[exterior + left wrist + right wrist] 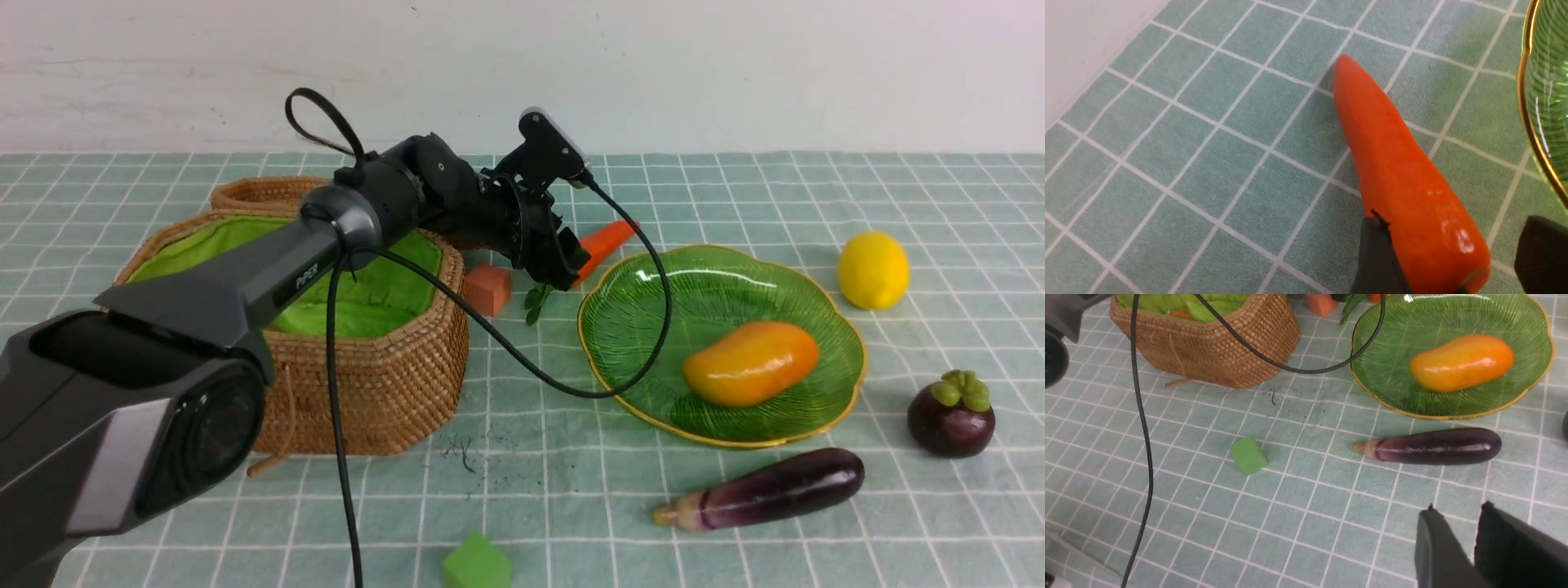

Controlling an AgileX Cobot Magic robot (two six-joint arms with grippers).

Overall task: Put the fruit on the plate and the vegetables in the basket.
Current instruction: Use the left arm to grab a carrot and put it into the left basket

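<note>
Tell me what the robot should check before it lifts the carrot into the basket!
1. Carrot sits inside the left end effector: ok.
2. Both fingers press the carrot: not ok, a gap shows beside one.
3. Basket has its lid open: ok.
4. Room inside the basket: cannot tell, the left arm hides much of it.
5. Black cable clear of the green glass plate: not ok, it crosses the rim and might snag.
</note>
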